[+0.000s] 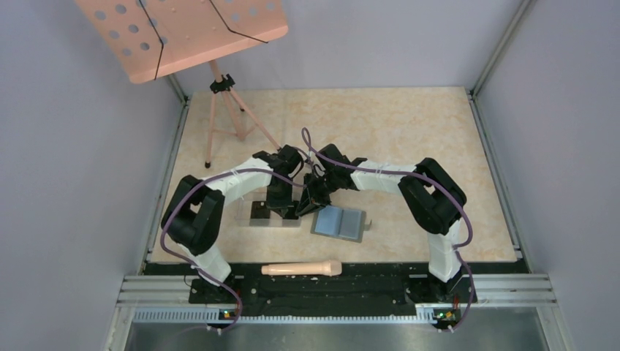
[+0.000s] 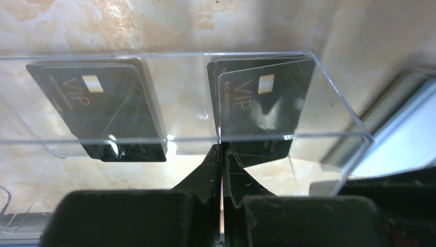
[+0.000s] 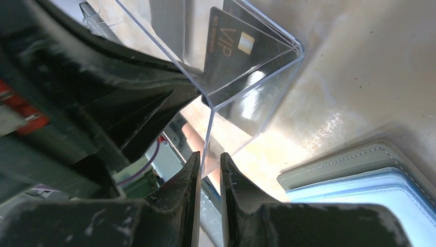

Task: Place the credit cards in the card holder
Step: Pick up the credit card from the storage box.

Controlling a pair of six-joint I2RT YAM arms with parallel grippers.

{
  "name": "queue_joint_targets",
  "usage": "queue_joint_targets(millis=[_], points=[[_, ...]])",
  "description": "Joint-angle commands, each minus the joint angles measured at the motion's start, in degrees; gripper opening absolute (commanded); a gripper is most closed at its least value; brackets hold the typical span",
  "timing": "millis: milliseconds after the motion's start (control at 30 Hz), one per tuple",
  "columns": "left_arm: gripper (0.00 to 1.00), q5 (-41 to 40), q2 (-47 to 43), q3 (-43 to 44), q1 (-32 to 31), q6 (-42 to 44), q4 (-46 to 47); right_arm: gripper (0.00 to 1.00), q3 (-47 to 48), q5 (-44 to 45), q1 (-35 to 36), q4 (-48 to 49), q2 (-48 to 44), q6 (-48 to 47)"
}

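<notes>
While wallet [image 1: 338, 223] gapes, box [image 2: 185, 92] holds cards [image 2: 259, 110].

Gray walls [image 1: 73, 161] enclose a beige marbled tabletop [image 1: 417, 131] bearing a pink music stand [image 1: 183, 33].

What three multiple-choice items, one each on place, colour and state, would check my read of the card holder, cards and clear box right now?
1. Where does the card holder lie?
A) on the pink stand
B) just right of the clear box
C) at the far edge

2. What colour are the credit cards?
A) black
B) white
C) red

3. How is the card holder?
A) snapped shut
B) lying open, inside up
C) standing on edge

Answers:
1 B: the top view shows it flat beside the box's right end.
2 A: the left wrist view shows black cards with gold lettering inside the box.
3 B: its blue inner panels face up.
</notes>
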Motion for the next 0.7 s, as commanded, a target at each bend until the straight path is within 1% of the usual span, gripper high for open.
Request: queue_joint_targets(millis=[0,200,267,333,367,467,600,667], points=[[0.0,6.5,-6.0,1.3,-1.0,-2.7,5.6,0.15,0.7,-0.5,0.9,1.0,-0.9,-1.5],[0.01,8.4,-8.9,-0.1,-1.0,-4.8,7.4,0.15,0.5,-0.4,0.9,0.9,-1.1,-1.6],[0.06,9.5,-9.5,-1.0,-0.8,-5.7,8.5,0.15,0.4,-0.3,0.9,0.8,-1.1,-1.6],[0.16,10.8,-9.6,-1.9,-0.6,-6.5,9.7,0.15,0.5,-0.3,1.0,0.8,-1.1,-1.6],[0.18,11.1,-9.5,-2.3,-0.6,-6.9,10.2,0.15,0.4,-0.3,0.9,0.8,-1.2,-1.7],[0.17,11.0,-8.3,-3.3,-0.5,-7.6,10.5,0.15,0.3,-0.3,0.9,0.8,-1.1,-1.6],[0.16,8.6,-7.4,-4.1,-0.5,-7.7,9.2,0.15,0.5,-0.2,0.9,0.6,-1.4,-1.7],[0.1,7.6,-7.6,-4.4,-0.4,-7.8,8.7,0.15,0.5,-0.2,1.0,0.6,-1.5,-1.9]])
